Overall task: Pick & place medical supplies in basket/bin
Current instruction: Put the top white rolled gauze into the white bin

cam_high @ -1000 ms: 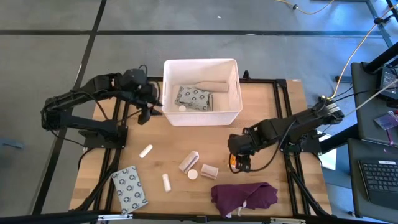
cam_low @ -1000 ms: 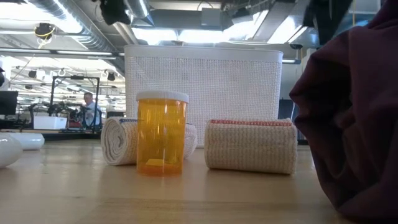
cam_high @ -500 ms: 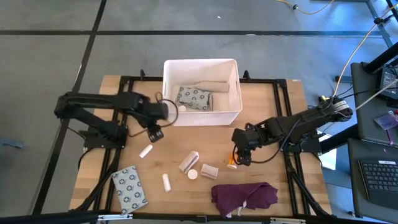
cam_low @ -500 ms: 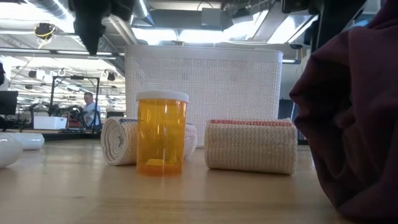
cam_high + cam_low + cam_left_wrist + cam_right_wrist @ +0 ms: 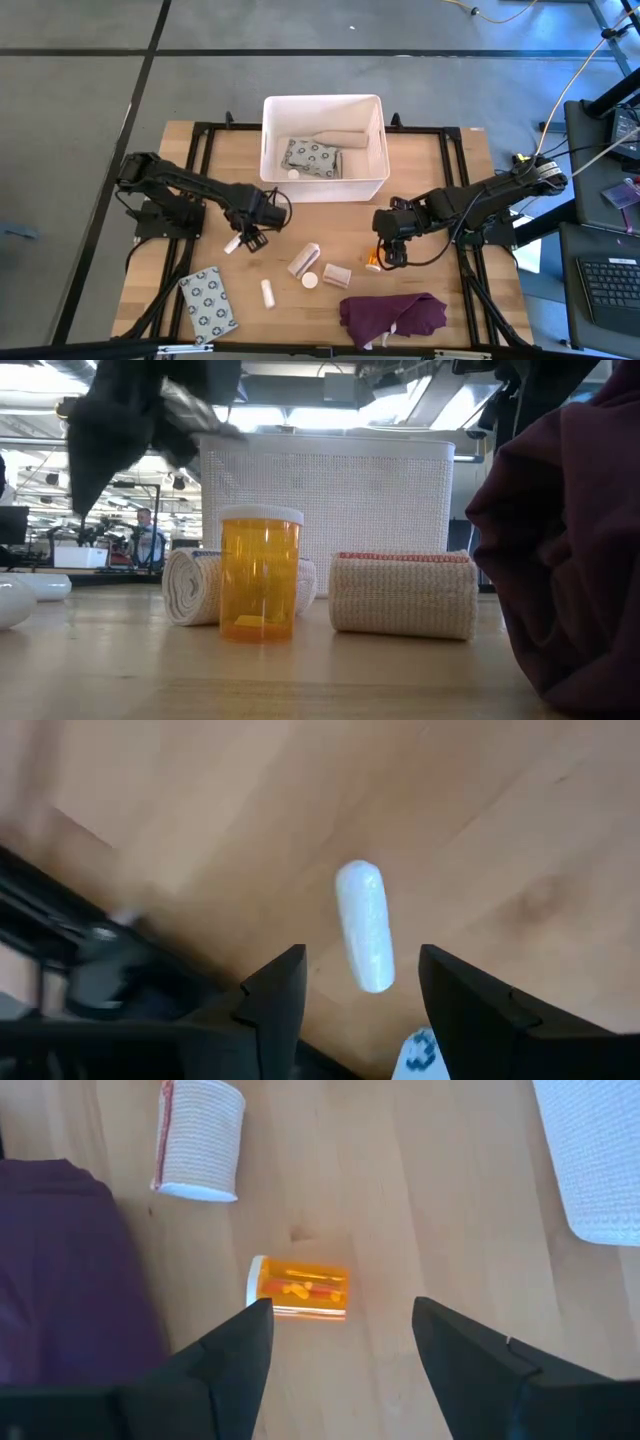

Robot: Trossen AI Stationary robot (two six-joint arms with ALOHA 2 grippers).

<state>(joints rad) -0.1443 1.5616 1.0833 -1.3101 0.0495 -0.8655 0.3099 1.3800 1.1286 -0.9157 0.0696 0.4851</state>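
My left gripper (image 5: 250,236) (image 5: 360,1005) is open and hovers over a small white tube (image 5: 363,940) (image 5: 234,243) that lies on the table; its fingers stand on either side of the tube's end without touching it. My right gripper (image 5: 388,257) (image 5: 350,1365) is open just above an orange pill bottle (image 5: 300,1290) (image 5: 372,263) lying on its side, white cap toward the purple cloth. A second orange bottle (image 5: 260,575) stands upright. The white tub (image 5: 323,190) (image 5: 325,490) holds patterned packets (image 5: 313,158) and a beige roll.
Two beige rolls (image 5: 304,259) (image 5: 336,274), another white tube (image 5: 268,293) and a patterned packet (image 5: 208,300) lie on the near half of the table. The dark purple cloth (image 5: 393,317) (image 5: 60,1270) sits by the near edge, close to my right gripper.
My left arm has swung from beside the tub's left wall toward the near edge, coming down over the white tube. My right gripper has drawn back slightly toward the far edge; the lying orange bottle stays on the table.
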